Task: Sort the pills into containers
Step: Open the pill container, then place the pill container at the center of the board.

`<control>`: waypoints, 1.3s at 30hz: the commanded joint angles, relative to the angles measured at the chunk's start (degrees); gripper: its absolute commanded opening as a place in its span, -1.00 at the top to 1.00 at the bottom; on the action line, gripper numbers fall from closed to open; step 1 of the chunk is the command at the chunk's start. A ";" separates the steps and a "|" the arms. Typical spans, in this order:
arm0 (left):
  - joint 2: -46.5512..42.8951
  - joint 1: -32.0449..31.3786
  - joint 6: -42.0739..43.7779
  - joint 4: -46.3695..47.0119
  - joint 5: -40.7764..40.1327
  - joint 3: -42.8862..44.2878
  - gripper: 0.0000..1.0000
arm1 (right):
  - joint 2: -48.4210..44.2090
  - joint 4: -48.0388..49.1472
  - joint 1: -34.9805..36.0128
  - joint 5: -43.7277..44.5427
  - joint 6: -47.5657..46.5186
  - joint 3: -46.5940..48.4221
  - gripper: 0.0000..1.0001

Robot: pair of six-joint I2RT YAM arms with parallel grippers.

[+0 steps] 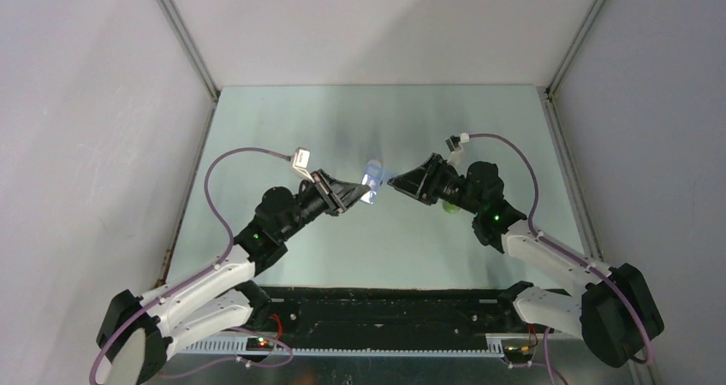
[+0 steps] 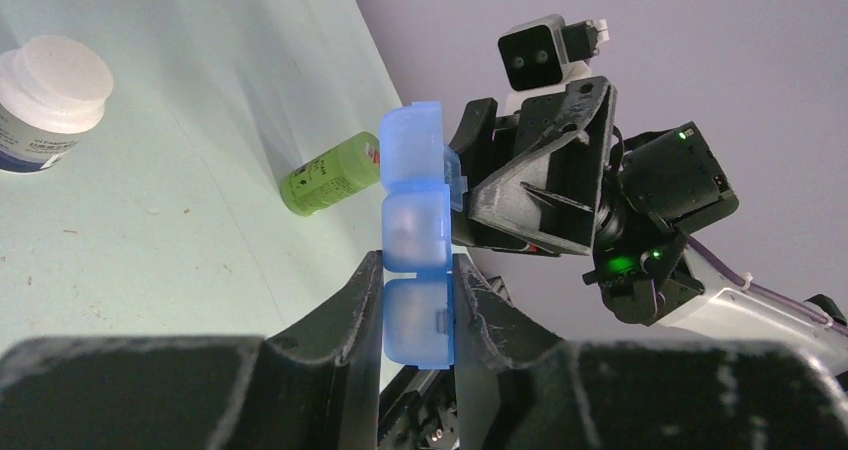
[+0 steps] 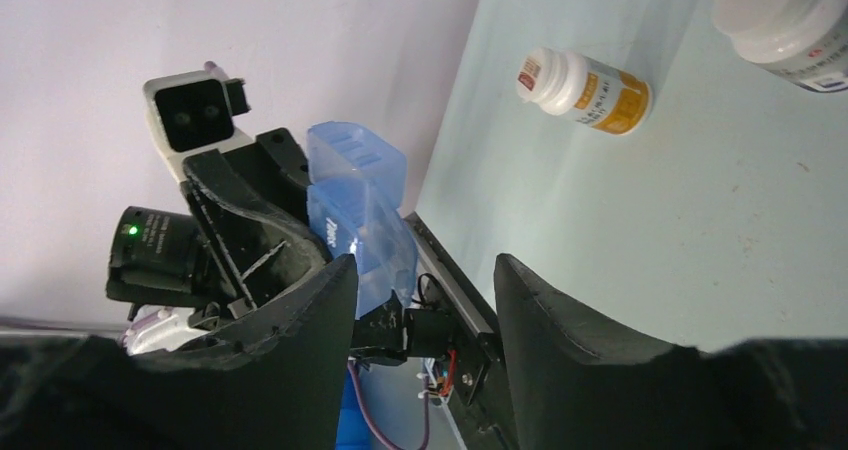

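While no pills could be seen anywhere, sorting looked barely begun. Noted the left gripper [image 2: 417, 270] clamped on the blue pill box [image 2: 412, 170], held level above the mid-worktop [image 1: 342, 128]. The right gripper [image 3: 422, 270] stood apart-jawed and empty beside it. The green bottle [image 2: 330, 175] and white-capped bottle [image 2: 50, 100] sat behind, obstructing nothing.

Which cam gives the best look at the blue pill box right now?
Left wrist: the pill box sits centre frame, compartments visible, clamped in the left hand. Top external shows only a small washed-out blob; right wrist shows it angled and partly hidden.
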 commanded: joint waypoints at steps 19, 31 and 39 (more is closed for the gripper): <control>0.29 0.13 -0.96 5.36 1.58 0.68 1.00 | 5.81 24.57 -1.30 -3.47 7.60 -3.49 0.23; 0.66 0.14 -0.44 6.68 1.02 -0.85 -0.08 | 6.79 22.58 -2.16 -4.84 7.67 -3.50 1.00; -2.65 0.08 8.01 0.18 -4.51 -0.81 -0.99 | 5.74 4.60 -2.48 -5.89 -1.31 -2.40 1.00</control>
